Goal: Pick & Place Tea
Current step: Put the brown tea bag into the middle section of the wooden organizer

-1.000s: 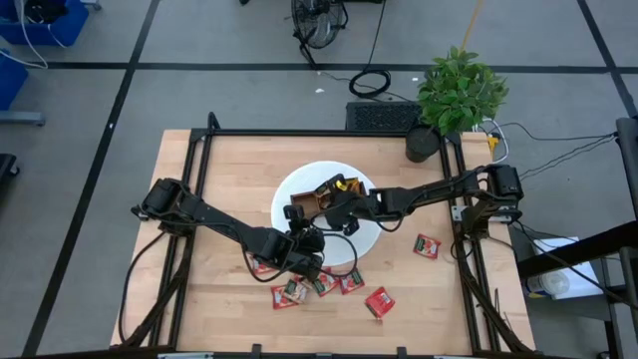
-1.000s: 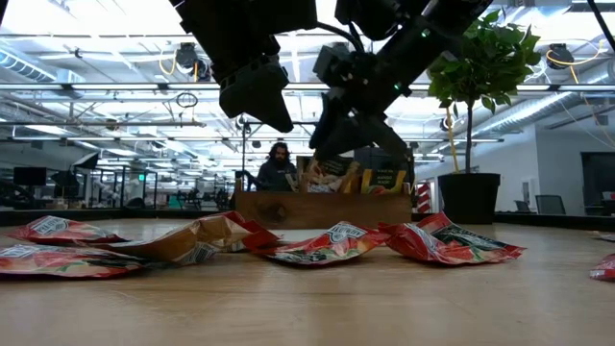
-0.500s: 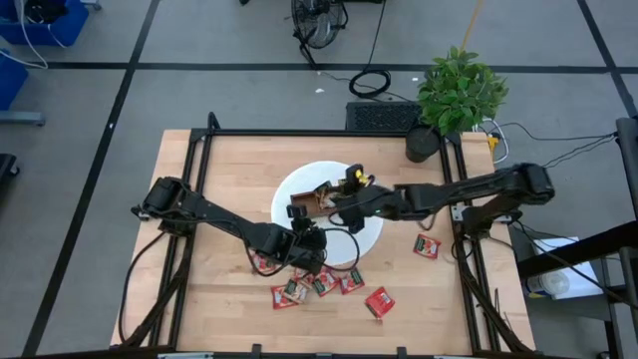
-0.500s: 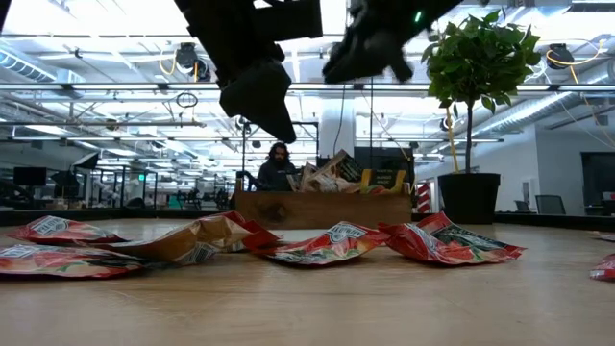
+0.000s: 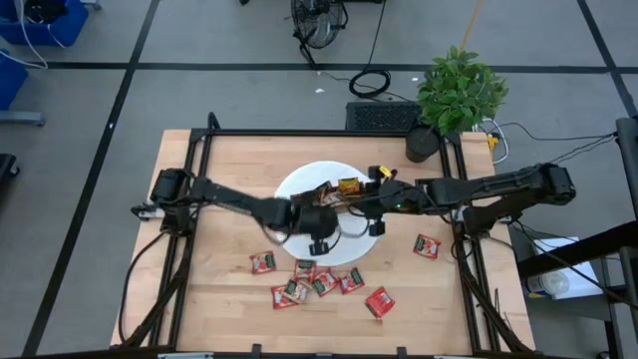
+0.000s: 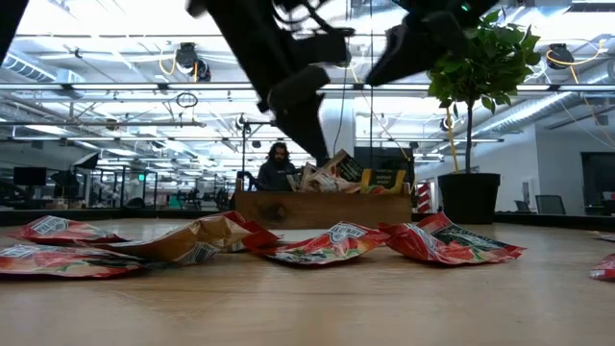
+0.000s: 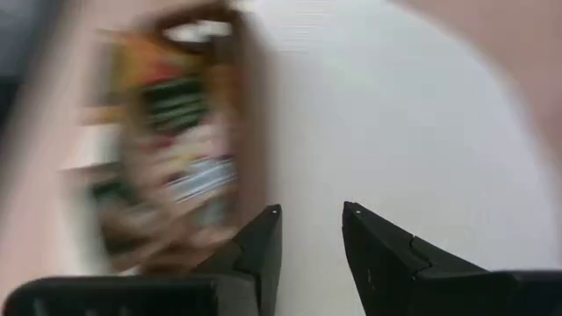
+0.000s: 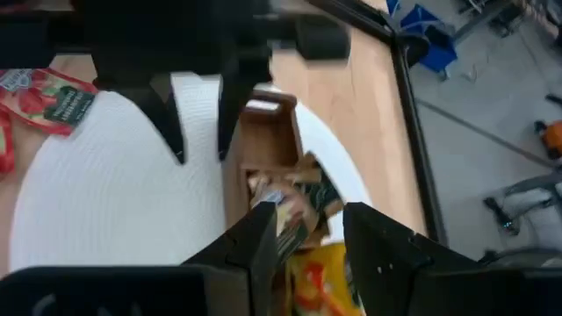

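Over the white mat (image 5: 299, 189), where both claws, left claw (image 7: 309, 215) and right claw (image 8: 307, 219), stand parted and empty beside the tray (image 8: 268, 145), loose tea sachets (image 5: 319, 284) remaining on the surface (image 5: 229, 160) should be approached squarely and pinched flat

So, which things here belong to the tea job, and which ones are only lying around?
Belong to the job:
- red tea sachets loose on the table
- lone sachet near the right edge
- wooden tray with sachets inside
- white round mat under the tray

Only lying around:
- potted plant
- black cables on the floor
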